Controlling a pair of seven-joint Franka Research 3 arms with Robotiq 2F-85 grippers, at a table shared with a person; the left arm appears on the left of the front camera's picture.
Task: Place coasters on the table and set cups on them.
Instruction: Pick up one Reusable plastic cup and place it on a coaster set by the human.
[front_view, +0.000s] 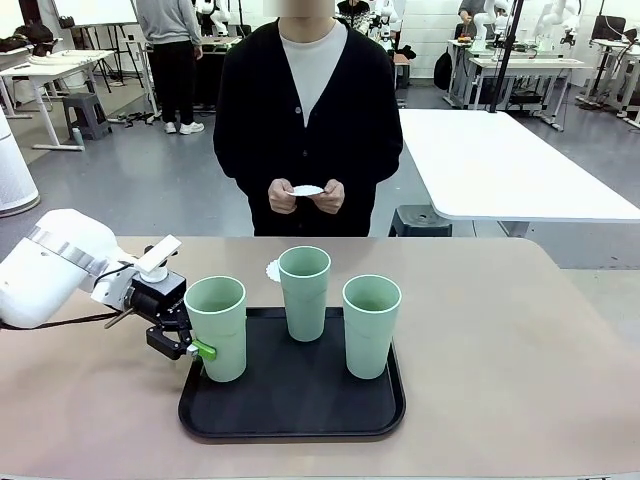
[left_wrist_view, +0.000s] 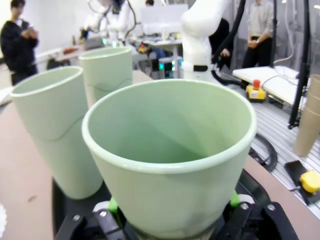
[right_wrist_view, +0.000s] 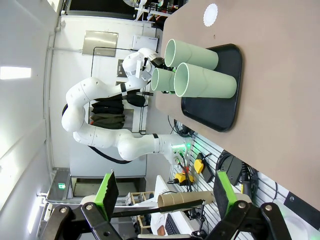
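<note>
Between the green pads (left_wrist_view: 114, 204) of the left gripper (front_view: 213, 350) sits the lower part of the left cup (front_view: 216, 325), one pad on each side of its wall, so the fingers are clenched on this cup near its base. From the front view I cannot tell if the cup is lifted or if its bottom rests on the black tray (front_view: 290, 415); it stands upright at the tray's left edge. Beside it on the tray are the middle cup (front_view: 304, 290), toward the far edge, and the right cup (front_view: 371, 325), both upright, apart from each other and touched by nothing. Just behind the middle cup, off the tray, one white coaster (front_view: 271, 270) lies flat on the table (front_view: 520, 340), partly hidden by that cup. At the far side the person's hands (front_view: 283, 196) hold a second coaster (front_view: 306, 190) above the table, not laid down yet. The right gripper (right_wrist_view: 166, 195) hangs high and well apart from the cups, its fingers released and wide with nothing between them. I judge the task to be at an early stage: one coaster is placed, one is about to come, and no cup stands on a coaster yet, so all three cups have to be moved from the tray.
</note>
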